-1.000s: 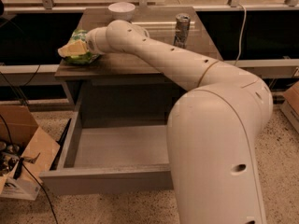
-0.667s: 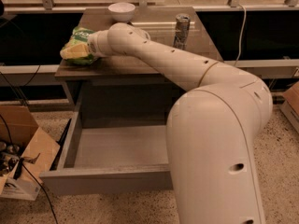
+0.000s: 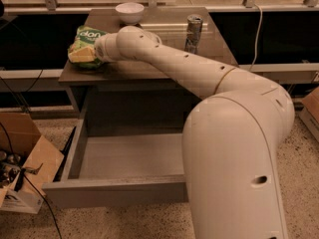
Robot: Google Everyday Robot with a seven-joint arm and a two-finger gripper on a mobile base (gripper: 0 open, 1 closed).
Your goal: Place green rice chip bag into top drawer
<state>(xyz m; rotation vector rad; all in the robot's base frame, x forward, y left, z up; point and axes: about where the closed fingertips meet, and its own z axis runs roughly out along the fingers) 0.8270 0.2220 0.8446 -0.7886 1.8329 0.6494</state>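
Note:
The green rice chip bag (image 3: 83, 45) lies at the left end of the brown table top (image 3: 217, 46); its upper part is green with white lettering and its lower part is pale yellow. My gripper (image 3: 93, 52) is at the bag's right side, pressed into it, at the end of the white arm that reaches across the table. The wrist hides the gripper's tips. The top drawer (image 3: 114, 193) stands pulled out below the table, with a bare grey floor and nothing in it.
A white bowl (image 3: 129, 11) sits at the table's back edge. A silver drink can (image 3: 193, 31) stands to the right of the arm. My white base (image 3: 234, 158) overlaps the drawer's right side. An open cardboard box (image 3: 25, 158) and cables lie on the floor at left.
The wrist has barely moved, and the bag's green lettered top now shows more.

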